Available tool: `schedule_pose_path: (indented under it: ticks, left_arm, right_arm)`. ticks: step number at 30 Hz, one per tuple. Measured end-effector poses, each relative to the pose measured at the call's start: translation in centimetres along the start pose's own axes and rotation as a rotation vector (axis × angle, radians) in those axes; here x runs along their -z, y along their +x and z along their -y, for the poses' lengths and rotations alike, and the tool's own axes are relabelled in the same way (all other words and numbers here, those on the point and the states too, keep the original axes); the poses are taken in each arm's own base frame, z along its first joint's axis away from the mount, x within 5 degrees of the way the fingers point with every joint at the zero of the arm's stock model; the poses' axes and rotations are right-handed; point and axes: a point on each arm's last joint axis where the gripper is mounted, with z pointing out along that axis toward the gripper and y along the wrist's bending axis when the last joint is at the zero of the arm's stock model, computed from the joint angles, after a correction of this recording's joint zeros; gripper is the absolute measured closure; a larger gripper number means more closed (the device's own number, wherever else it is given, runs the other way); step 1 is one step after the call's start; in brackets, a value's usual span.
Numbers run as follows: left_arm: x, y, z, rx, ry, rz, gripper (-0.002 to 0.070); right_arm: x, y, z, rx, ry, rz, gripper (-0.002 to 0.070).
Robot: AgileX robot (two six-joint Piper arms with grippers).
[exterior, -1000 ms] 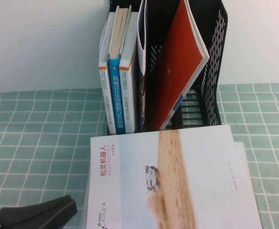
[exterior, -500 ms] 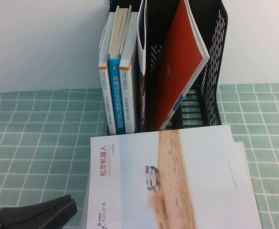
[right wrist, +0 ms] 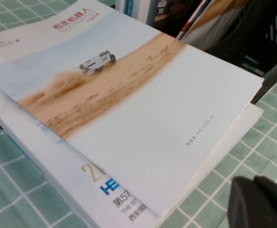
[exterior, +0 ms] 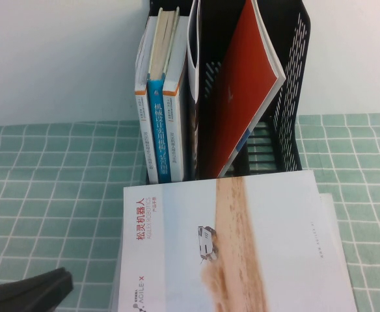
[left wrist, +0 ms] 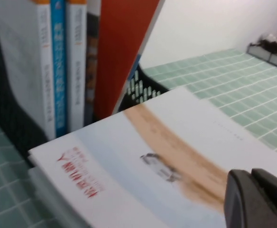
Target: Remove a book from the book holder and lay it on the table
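Book [exterior: 235, 247], the white-covered one with the sandy band and the small white vehicle, lies flat, cover up, on the desk [exterior: 47, 182] just in front of the book holder [exterior: 287, 97]. It does not rest on the cloth directly: it sits on another magazine [right wrist: 124, 199], whose edge with blue letters sticks out beneath it in my right wrist view, so I judge it was laid on an existing pile. Its far edge lies close against the foot of the holder. Behind it the holder stands upright, with three spines [exterior: 157, 123] packed in one slot and the red-covered book [exterior: 242, 91] leaning slanted across the next, propped by the perforated side wall. My left gripper [exterior: 27, 292] is raised over the near left of the desk, beside the book's near corner; nothing is held in it, but I cannot tell whether its fingers are parted or together. My right gripper [right wrist: 259, 202] hangs over the cloth just off the pile's right-hand corner, touching nothing, and its fingers I cannot judge either. With the book out of the holder and lying down, the task looks to me essentially done.
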Motion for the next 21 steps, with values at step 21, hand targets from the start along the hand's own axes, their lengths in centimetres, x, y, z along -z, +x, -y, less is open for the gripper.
schedule_pose_path:
  ticks: [21]
  left_arm:
    - [3.5,4.8,-3.9,-0.227,-0.553,0.244,0.0678]
  right_arm:
    - [0.0,0.0,0.0,0.000,0.001,-0.002,0.0674]
